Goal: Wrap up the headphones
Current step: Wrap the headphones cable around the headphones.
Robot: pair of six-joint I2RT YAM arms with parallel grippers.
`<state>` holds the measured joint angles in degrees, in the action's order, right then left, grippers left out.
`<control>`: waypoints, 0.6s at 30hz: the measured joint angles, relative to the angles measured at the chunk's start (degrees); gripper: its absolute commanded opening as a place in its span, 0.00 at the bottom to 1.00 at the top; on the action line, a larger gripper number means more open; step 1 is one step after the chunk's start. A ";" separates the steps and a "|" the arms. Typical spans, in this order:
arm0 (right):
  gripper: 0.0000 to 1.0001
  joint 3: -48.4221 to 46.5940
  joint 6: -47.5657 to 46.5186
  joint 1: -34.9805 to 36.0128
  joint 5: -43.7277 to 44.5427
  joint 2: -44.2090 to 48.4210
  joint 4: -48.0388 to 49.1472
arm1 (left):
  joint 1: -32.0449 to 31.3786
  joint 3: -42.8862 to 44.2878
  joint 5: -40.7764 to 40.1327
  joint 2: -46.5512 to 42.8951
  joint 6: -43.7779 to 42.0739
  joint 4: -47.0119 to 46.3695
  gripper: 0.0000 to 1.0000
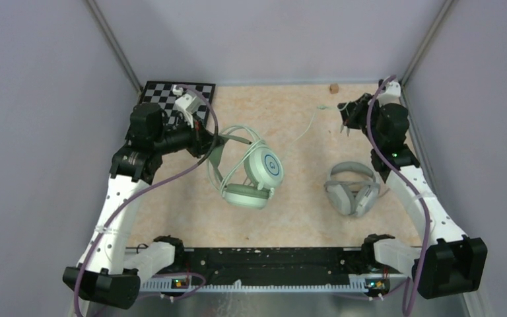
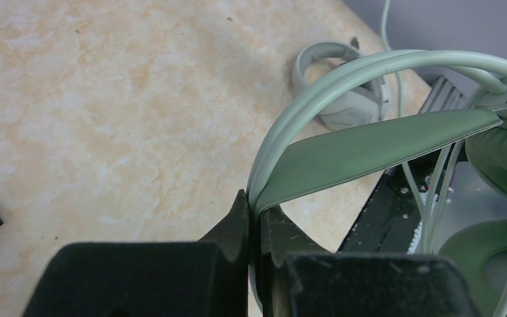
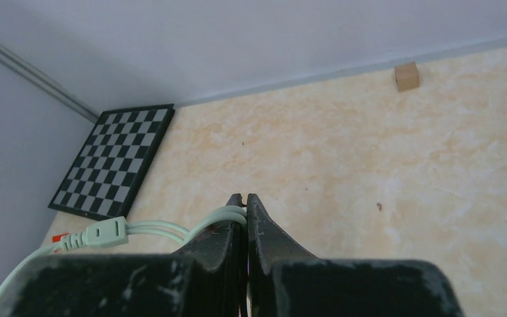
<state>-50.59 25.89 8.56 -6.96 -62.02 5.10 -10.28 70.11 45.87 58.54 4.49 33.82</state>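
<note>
Pale-green cable (image 3: 165, 229), ends unseen, is pinched in right tool (image 3: 244, 201); left tool (image 2: 256, 218) clamps the headphones' (image 1: 251, 173) band (image 2: 370, 148).

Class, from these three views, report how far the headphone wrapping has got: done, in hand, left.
Done: neither set looks fully wrapped. In hand: the left end effector pinches the headband of the mint-green headset; the right end effector is shut on its pale-green cable near the plug. Left: winding that cable, then the white headset, lying untouched.

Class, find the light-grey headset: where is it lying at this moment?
In the top view the light-grey headset lies on the right half of the table, right of the mint-green headset and just beside the right arm.
</note>
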 measured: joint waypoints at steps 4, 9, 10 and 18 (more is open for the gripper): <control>0.00 -3.93 -1.22 -0.02 -0.48 -1.84 0.50 | -2.10 0.00 -6.40 1.51 -4.87 3.10 0.00; 0.00 -4.70 -2.27 -0.02 -0.50 -2.14 1.46 | -9.14 0.76 -14.60 2.99 -9.70 7.04 0.00; 0.00 -4.72 -2.40 -0.02 -0.81 -2.23 1.79 | -10.69 1.03 -15.74 3.56 -10.40 7.56 0.00; 0.00 -4.55 -1.25 0.00 -4.70 -3.30 2.91 | -21.66 1.42 -21.86 7.43 -18.38 8.11 0.00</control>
<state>-55.13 24.64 8.56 -11.66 -65.32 8.01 -31.94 71.53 24.01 65.98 -13.89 41.93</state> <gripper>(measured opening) 0.011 0.027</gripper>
